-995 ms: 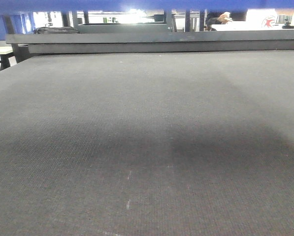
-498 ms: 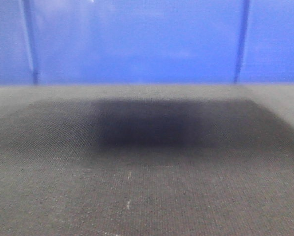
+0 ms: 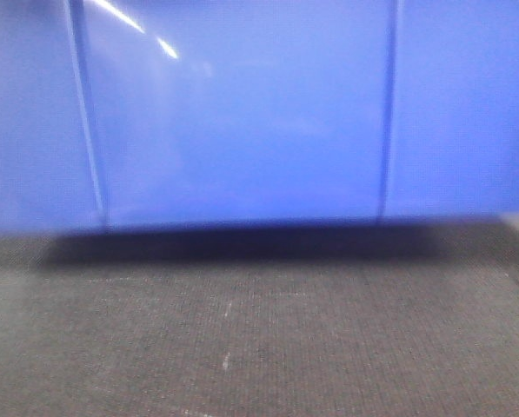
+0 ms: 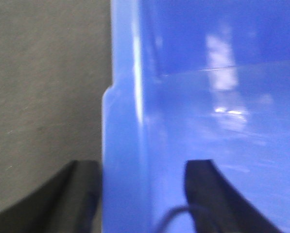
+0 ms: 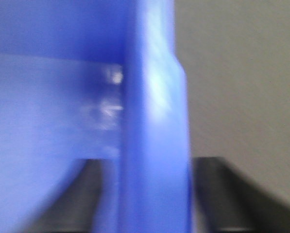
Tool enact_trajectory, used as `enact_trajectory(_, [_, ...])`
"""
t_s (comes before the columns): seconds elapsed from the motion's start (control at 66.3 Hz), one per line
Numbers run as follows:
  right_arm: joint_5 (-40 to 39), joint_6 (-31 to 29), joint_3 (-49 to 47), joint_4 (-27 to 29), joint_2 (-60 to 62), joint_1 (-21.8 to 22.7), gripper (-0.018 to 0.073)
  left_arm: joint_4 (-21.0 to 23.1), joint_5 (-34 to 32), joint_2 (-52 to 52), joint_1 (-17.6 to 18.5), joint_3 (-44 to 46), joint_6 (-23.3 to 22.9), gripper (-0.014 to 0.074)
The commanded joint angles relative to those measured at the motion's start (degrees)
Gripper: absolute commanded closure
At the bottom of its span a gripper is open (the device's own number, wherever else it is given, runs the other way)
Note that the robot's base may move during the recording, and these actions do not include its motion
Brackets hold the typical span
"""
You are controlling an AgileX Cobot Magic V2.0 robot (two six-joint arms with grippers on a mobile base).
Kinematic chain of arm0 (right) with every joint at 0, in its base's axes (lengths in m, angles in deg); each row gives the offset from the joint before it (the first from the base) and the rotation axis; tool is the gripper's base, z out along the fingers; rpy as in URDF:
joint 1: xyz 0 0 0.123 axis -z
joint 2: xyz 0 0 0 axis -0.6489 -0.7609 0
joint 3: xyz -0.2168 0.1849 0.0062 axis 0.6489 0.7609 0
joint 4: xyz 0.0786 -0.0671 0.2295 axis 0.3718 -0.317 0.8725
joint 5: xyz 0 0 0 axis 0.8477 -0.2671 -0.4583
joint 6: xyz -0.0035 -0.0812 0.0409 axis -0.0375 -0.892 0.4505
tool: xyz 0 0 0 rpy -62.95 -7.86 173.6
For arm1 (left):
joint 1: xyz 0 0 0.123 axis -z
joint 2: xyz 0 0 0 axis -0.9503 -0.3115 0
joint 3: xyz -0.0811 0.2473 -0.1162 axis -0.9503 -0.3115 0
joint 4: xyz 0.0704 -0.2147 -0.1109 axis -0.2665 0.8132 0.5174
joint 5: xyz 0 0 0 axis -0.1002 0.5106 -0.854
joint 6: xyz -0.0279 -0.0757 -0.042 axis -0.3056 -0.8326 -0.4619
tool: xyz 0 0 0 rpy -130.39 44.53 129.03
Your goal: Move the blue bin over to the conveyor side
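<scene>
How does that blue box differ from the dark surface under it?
The blue bin is glossy, smooth and bright, with vertical ribs; the conveyor side is matte, dark grey and finely woven. The bin's wall stands upright; the conveyor side lies flat.

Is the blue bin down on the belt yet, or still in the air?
Cannot tell for sure. In the front view the blue bin has a dark shadow band under its bottom edge on the belt; contact is not visible.

We can read no text, label, brand or number anywhere. The bin (image 3: 242, 113) shows only plain blue walls, and the belt (image 3: 259, 347) bears only pale scuffs.
</scene>
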Motion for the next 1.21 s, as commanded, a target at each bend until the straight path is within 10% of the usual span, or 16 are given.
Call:
enact_trajectory(0.0, [-3.56,-0.99,-0.83,0.68,0.37,-0.46,0.0026,1.32,-2.23,0.59,0.63,0.83,0.37,0.0169])
enact_trajectory(0.151, [-3.19,-0.99,-0.83,0.68,1.35,-0.46,0.0,1.32,0.33,1.38,0.63,0.83,0.37,-0.0015])
enact_trajectory(0.468, [1.75,-0.99,-0.83,2.23,12.01,-0.46,0.007,0.8,1.59,14.48,0.63,0.46,3.0,-0.0001])
enact_trajectory(0.769, [4.29,-1.62,3.9,2.23,22.65,-0.46,0.0662,-0.56,-9.74,36.16,-1.89,-21.1,3.0,0.0368])
enact_trajectory(0.92, [0.52,-1.62,13.03,2.23,28.84,-0.46,0.0639,1.91,-18.48,47.12,-6.14,-35.32,2.89,0.0636])
enact_trajectory(1.192, [-15.23,-1.62,40.71,2.23,44.7,-0.46,0.0639,2.45,-23.74,64.48,-9.07,-56.51,2.89,0.0604])
